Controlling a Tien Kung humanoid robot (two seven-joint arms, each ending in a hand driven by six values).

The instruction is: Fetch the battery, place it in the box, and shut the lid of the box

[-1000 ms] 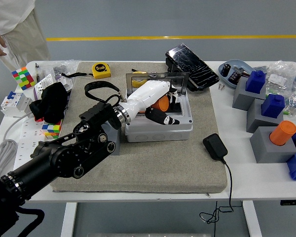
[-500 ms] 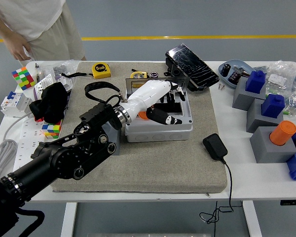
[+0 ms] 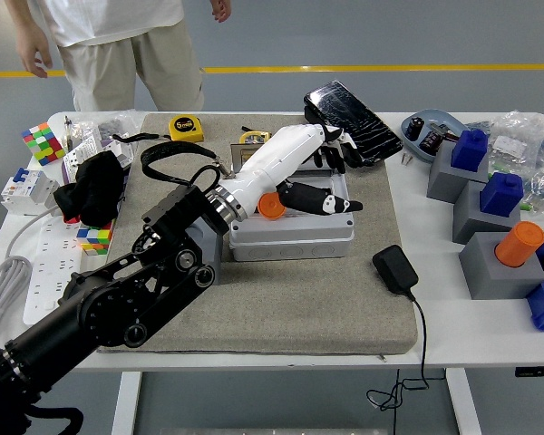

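My left hand (image 3: 299, 168) reaches in from the lower left and lies over the white box (image 3: 292, 222), palm down, fingers partly curled, bent downward at the knuckles, gripping nothing; the fingertips (image 3: 337, 156) reach past the box's far rim, and the thumb (image 3: 317, 198) stretches rightward across the top. Whether the lid is fully down beneath my palm I cannot tell. The orange battery (image 3: 271, 206) shows just under my wrist, at the box's near left part, tucked between wrist and thumb, seemingly inside the box. Room is tight beyond my fingertips: a black device (image 3: 352, 120) leans just past them, and a yellow tape measure (image 3: 186, 128) sits farther left of them, at the mat's far edge. Right of my thumb the grey mat (image 3: 281, 308) is bare up to a black charger (image 3: 395, 269) near its right edge. Nearer than my hand, the mat lies open to the table's near edge. A person (image 3: 118, 45) stands beyond the table's far left, well apart from my hand, hands hanging free.
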